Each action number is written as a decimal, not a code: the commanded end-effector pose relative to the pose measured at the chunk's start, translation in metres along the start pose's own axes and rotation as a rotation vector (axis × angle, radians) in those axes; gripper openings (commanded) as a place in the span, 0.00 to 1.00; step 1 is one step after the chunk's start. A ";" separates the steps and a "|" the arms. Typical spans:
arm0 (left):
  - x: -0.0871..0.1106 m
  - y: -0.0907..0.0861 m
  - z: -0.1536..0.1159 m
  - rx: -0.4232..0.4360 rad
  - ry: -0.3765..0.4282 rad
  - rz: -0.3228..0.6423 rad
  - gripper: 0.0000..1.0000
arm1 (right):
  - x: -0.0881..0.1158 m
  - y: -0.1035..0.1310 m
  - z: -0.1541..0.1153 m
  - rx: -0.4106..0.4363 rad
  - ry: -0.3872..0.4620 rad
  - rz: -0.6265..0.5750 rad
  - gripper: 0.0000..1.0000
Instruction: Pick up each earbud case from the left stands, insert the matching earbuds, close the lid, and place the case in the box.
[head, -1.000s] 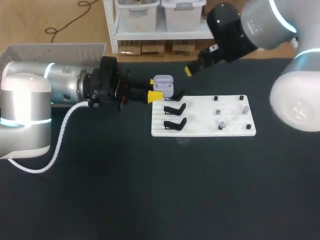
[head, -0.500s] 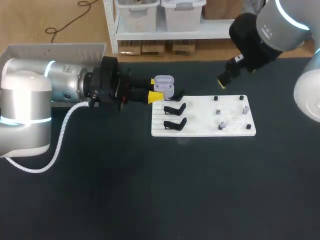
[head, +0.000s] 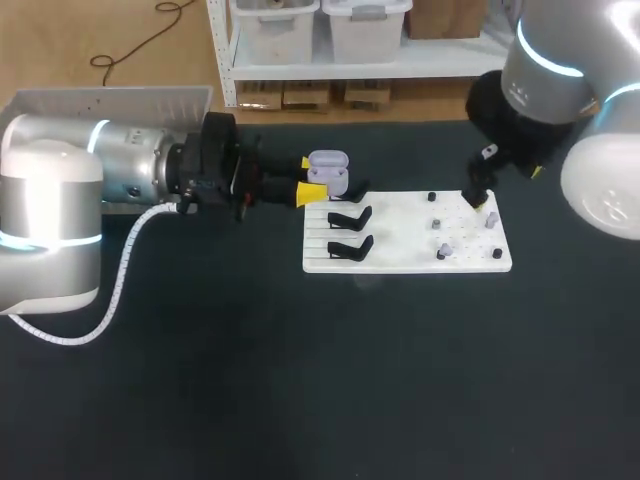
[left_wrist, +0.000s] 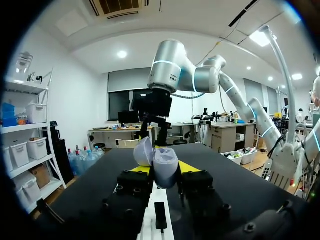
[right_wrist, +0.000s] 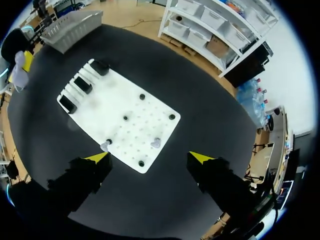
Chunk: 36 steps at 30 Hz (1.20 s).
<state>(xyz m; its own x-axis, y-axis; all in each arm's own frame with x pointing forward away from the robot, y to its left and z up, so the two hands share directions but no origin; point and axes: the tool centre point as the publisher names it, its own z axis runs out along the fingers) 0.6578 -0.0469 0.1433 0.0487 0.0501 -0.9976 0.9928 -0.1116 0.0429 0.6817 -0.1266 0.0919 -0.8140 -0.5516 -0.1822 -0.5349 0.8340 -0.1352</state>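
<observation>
Our left hand (head: 312, 186) clasps the open lilac plastic earbud case (head: 328, 170) beside the flat white board (head: 400, 255), while our right hand (right_wrist: 150, 157), fingers spread, has swung over the small grey earbuds (head: 440, 250), ready for picking.

pale lilac plastic earbud case (head: 327, 170), lid hinged open, upright, clamped between the yellow tips of the left gripper (head: 309, 178) at the far left corner of a white board (head: 400, 262); small grey earbuds (head: 437, 224) stand on its right half.

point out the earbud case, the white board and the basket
earbud case (left_wrist: 165, 169): left wrist view, its lower shell
white board (head: 400, 232): head view, bare middle
basket (right_wrist: 75, 24): right wrist view, its side wall
</observation>
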 end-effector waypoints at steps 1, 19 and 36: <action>0.000 -0.001 0.000 -0.005 0.001 0.002 0.00 | -0.002 0.000 0.012 -0.009 0.047 -0.012 1.00; 0.000 -0.001 0.000 -0.005 0.001 0.002 0.00 | 0.004 0.008 0.042 0.023 0.113 0.123 0.49; 0.000 -0.001 0.000 -0.005 0.001 0.002 0.00 | 0.003 0.003 0.061 0.071 0.112 0.264 0.45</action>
<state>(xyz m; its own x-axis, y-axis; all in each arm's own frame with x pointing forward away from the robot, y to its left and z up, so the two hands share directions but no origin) 0.6577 -0.0469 0.1433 0.0486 0.0503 -0.9975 0.9929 -0.1113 0.0428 0.6916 -0.1281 0.0361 -0.9448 -0.3101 -0.1061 -0.2922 0.9436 -0.1557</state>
